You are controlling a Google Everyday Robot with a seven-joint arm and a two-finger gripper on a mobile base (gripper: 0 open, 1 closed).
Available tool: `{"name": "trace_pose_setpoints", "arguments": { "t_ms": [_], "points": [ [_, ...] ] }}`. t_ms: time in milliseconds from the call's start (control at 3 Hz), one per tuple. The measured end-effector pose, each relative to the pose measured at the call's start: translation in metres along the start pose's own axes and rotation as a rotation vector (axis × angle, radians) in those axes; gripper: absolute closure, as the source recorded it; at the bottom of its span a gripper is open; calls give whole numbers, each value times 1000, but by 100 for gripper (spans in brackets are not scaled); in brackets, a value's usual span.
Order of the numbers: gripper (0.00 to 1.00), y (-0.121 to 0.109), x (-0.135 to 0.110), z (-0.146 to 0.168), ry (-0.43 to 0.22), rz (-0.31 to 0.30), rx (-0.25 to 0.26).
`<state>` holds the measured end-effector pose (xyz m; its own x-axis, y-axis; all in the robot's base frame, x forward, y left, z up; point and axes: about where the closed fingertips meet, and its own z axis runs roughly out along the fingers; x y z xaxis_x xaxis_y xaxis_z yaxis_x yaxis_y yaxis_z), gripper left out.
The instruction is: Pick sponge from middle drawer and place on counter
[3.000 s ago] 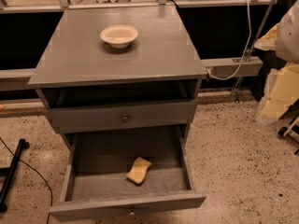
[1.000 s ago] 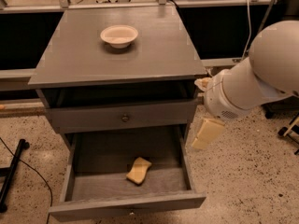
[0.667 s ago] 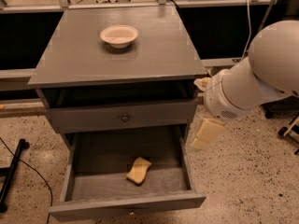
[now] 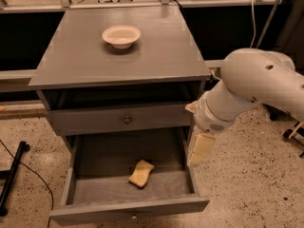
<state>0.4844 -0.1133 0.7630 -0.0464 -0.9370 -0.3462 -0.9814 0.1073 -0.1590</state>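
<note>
The pale-yellow sponge (image 4: 141, 173) lies on the grainy floor of the open middle drawer (image 4: 128, 208), right of centre and towards the front. My gripper (image 4: 199, 148) hangs at the end of the white arm (image 4: 251, 87), just outside the drawer's right wall and above its rim, to the right of the sponge and apart from it. It holds nothing that I can see. The gray counter (image 4: 152, 61) tops the cabinet.
A round cream bowl (image 4: 121, 35) sits on the counter towards the back. A shallower drawer front with a metal knob (image 4: 127, 119) is closed above the open drawer. A black pole (image 4: 12, 175) lies on the speckled floor at left.
The arm has swung in from the far right to the cabinet's right side. Over the last second the gripper has sunk a little lower and to the left, towards the drawer's right wall.
</note>
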Motion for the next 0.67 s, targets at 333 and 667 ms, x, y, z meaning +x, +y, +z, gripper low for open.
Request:
{"name": "trace_pose_setpoints", "arguments": {
  "t_ms": [333, 667],
  "points": [
    [0, 9, 10, 38, -14, -54, -93],
    [0, 18, 18, 66, 16, -83, -84]
  ]
}}
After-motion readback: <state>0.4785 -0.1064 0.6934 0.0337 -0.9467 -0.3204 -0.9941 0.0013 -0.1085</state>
